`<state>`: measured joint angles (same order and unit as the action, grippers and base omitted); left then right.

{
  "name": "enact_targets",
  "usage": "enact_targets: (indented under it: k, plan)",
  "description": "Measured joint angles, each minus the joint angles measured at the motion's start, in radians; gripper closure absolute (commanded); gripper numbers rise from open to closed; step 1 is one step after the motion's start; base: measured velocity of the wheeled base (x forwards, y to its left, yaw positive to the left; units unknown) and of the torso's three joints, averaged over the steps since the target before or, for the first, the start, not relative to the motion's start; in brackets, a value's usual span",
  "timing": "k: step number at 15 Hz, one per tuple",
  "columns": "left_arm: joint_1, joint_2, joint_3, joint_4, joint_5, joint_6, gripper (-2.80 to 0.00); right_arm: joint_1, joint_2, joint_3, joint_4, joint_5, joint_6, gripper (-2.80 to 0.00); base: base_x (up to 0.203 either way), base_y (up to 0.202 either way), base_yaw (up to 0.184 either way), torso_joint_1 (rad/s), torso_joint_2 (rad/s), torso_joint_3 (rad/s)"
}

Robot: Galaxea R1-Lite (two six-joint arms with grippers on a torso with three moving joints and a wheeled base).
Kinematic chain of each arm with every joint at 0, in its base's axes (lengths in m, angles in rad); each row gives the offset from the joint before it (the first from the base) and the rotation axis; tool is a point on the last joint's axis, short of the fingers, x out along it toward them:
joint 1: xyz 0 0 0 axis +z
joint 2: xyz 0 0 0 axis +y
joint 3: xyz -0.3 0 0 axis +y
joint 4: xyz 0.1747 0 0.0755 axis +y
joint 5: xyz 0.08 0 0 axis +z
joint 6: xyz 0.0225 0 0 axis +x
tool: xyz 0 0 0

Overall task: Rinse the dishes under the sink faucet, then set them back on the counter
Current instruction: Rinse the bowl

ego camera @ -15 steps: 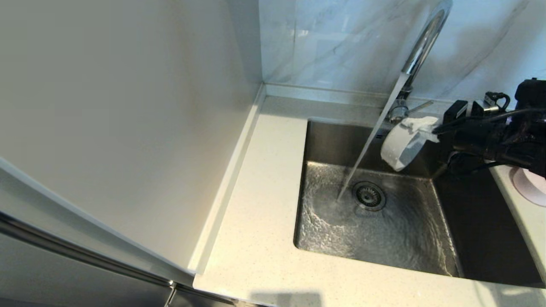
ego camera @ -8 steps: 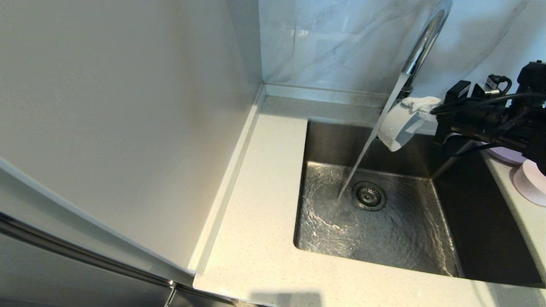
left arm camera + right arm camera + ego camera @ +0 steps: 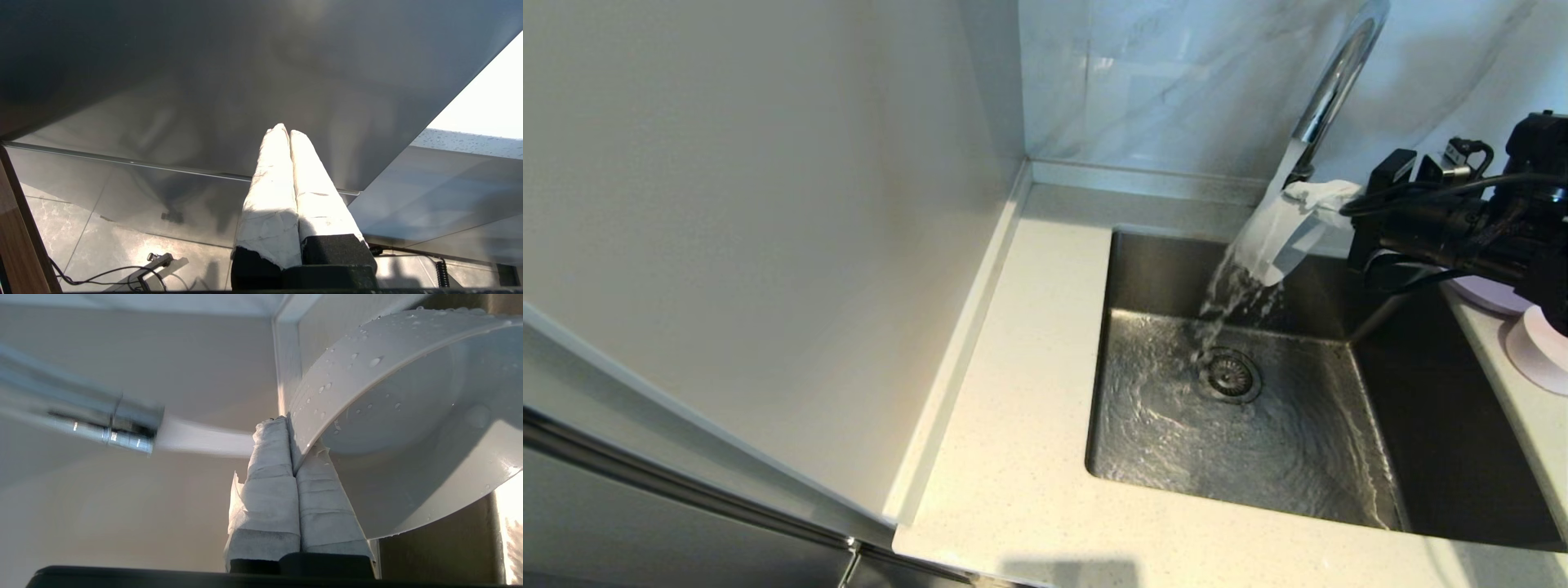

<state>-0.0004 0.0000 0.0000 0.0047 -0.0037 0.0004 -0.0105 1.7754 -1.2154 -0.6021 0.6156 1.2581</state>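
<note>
My right gripper [image 3: 1308, 198] is shut on the rim of the whitish bowl [image 3: 1270, 241], holding it tilted above the sink [image 3: 1298, 457]. Water from the chrome faucet [image 3: 1331, 82] strikes the bowl and spills off it toward the drain [image 3: 1230, 374]. In the right wrist view the wrapped fingertips [image 3: 288, 424] pinch the wet bowl's wall [image 3: 408, 416], with the faucet spout [image 3: 102, 424] pouring beside them. A lilac plate [image 3: 1490, 296] and a pink bowl [image 3: 1539, 349] sit on the counter [image 3: 1021, 392] at the far right. My left gripper [image 3: 284, 132] hangs shut and empty, away from the sink.
A plain white side panel [image 3: 768, 245] walls off the counter on the left, and the marble wall [image 3: 1160, 82] stands behind the faucet. The left wrist view shows tiled floor [image 3: 122, 249] with a cable [image 3: 102, 275] under a cabinet face.
My right gripper has carried the bowl up and left into the stream. The water, which fell straight to the sink floor, now breaks over the bowl and splashes down.
</note>
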Motion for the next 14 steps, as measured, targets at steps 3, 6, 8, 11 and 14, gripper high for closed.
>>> enact_targets:
  k: [3, 6, 8, 11, 14]
  plan:
    - [0.0, 0.0, 0.0, 0.0, 0.0, 0.0, 0.0, -0.014, -0.051, 0.068, 0.0, 0.09, -0.001, 0.0, 0.0, 0.0, 0.0, 0.0, 0.0, 0.0]
    - [0.0, 0.0, 0.0, 0.0, 0.0, 0.0, 0.0, -0.02, -0.133, 0.168, -0.005, 0.173, -0.004, 0.0, 0.0, 0.0, 0.0, 0.0, 0.0, 0.0]
    - [0.0, 0.0, 0.0, 0.0, 0.001, 0.0, 0.0, -0.011, -0.184, 0.223, -0.055, 0.222, -0.003, 0.0, 0.0, 0.0, 0.0, 0.0, 0.0, 0.0]
    - [0.0, 0.0, 0.0, 0.0, 0.001, 0.0, 0.0, 0.028, -0.223, 0.265, -0.15, 0.273, 0.024, 0.0, 0.0, 0.0, 0.0, 0.0, 0.0, 0.0]
    - [0.0, 0.0, 0.0, 0.0, 0.0, 0.0, 0.0, 0.077, -0.22, 0.272, -0.244, 0.276, 0.087, 0.0, 0.0, 0.0, 0.0, 0.0, 0.0, 0.0]
